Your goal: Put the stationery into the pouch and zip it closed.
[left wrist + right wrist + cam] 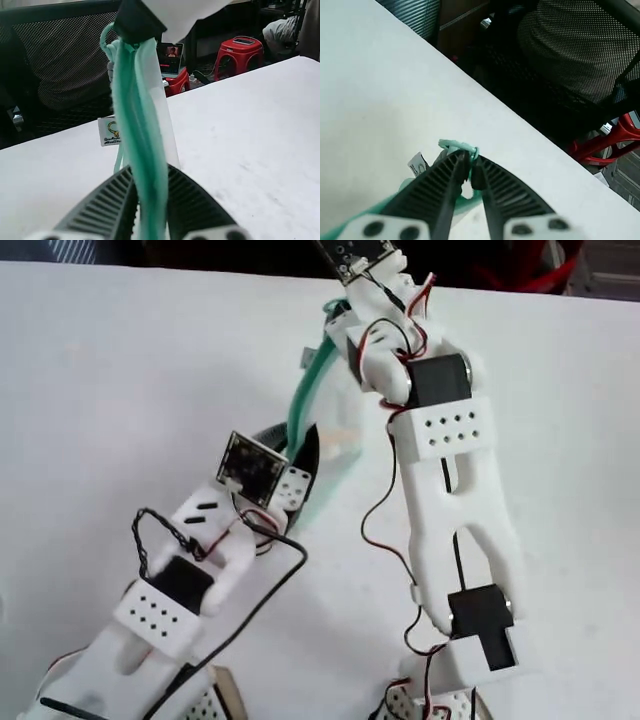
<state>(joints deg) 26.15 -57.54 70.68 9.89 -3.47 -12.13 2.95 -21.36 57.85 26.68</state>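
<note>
Counted one pouch (pixel 300 405): soft, flat, mint-green edging, clear filmy plastic wall. Found it strung between two grippers over the far middle of the white table (pixel 120 370), from the high view a narrow green curve with the broad clear side beside it. Contact with the tabletop: not determinable.

Logged the left gripper (pixel 150 169) pinched tight on the pouch's near end: two black fingers, ribbed pads, green band squeezed between them with no gap. Logged the right gripper (pixel 470 159) likewise pressed together, on the small mint loop of the zipper pull (pixel 457 146) at the pouch's far end (same ribbed black pads, tips all but meeting round the loop).

Noted one white tag (pixel 110 132) on the pouch, just beside the right gripper's tips: small rectangle, round emblem in yellow and green, a line or two of print beneath, too small to read.

Tallied two arms: left arm (pixel 160 605) and right arm (pixel 455 500), both white printed shells with black motor blocks and rows of small round holes. Thin red wires looped along the right arm; one black cable (pixel 255 605) trailing off the left arm across the table.

Beyond the far table edge: one black mesh chair back (pixel 570 45), two red plastic stools (pixel 239 50), glossy, one squarish top showing.
</note>
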